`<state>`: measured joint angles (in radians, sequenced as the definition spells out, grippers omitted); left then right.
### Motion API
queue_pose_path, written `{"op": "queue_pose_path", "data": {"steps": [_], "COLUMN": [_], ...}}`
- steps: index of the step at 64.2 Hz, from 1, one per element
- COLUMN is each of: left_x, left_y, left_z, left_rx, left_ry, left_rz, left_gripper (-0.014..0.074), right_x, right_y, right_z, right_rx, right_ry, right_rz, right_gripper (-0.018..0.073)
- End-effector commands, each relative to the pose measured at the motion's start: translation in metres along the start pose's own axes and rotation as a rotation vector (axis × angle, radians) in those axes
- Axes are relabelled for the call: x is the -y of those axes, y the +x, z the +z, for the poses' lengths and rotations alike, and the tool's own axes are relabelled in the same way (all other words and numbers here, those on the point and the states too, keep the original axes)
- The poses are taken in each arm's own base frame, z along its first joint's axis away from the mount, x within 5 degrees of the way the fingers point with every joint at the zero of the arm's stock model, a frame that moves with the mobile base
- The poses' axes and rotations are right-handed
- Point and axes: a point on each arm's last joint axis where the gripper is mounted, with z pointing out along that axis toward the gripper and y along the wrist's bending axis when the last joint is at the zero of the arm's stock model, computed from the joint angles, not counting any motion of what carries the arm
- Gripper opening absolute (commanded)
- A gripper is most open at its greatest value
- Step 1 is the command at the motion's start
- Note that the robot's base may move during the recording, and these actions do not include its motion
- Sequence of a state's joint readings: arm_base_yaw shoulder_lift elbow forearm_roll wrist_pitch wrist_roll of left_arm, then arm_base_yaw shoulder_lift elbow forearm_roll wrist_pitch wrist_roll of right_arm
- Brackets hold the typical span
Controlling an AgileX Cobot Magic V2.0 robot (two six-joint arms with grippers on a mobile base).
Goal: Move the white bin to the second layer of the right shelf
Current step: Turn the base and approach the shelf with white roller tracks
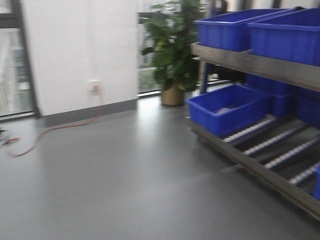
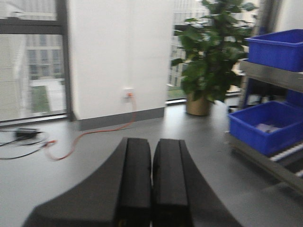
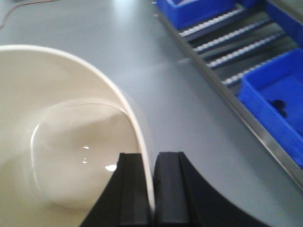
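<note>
Pinching the near rim of the bin (image 3: pixel 61 142), the right gripper (image 3: pixel 152 161) has its jaws clamped on the thin wall; the bin is cream-white, glossy, round-bottomed. The left gripper (image 2: pixel 151 151) has its jaws pressed together, empty. Farther right, blue crates (image 3: pixel 279 109) sit on part of the roller rails (image 3: pixel 236 45). A plant (image 1: pixel 172 45) stands far back.

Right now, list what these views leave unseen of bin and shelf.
White bin: right wrist view, frame edges cut most off; outer walls hidden.
Roller shelf: front view, blurred, cut by right edge.
Blue crate contents: front view, motion blur.
</note>
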<state>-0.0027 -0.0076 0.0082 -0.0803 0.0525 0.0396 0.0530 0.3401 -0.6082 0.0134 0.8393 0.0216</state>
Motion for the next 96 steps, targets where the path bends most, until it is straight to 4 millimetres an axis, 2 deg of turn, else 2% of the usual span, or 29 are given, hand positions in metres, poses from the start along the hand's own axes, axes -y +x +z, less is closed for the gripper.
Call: {"op": "queue_pose_path", "data": {"steps": [1,96], "left_x": [-0.0007,-0.0007], "left_y": [0.0008,0.0008], "left_z": [-0.0006,-0.0006], "left_rx": [0.072,0.072], "left_ry": [-0.004,-0.004], "left_rz": [-0.010,-0.010], "left_gripper": [0.0085,0.0085], "right_x": [-0.0003,-0.0003], "right_y": [-0.0151,-0.0151], "right_z": [-0.0041,-0.0041], "right_rx": [0.107,0.107], "right_ry": [0.001,0.001], "right_rz": [0.001,0.001], "right_gripper": [0.0048,0.0048]}}
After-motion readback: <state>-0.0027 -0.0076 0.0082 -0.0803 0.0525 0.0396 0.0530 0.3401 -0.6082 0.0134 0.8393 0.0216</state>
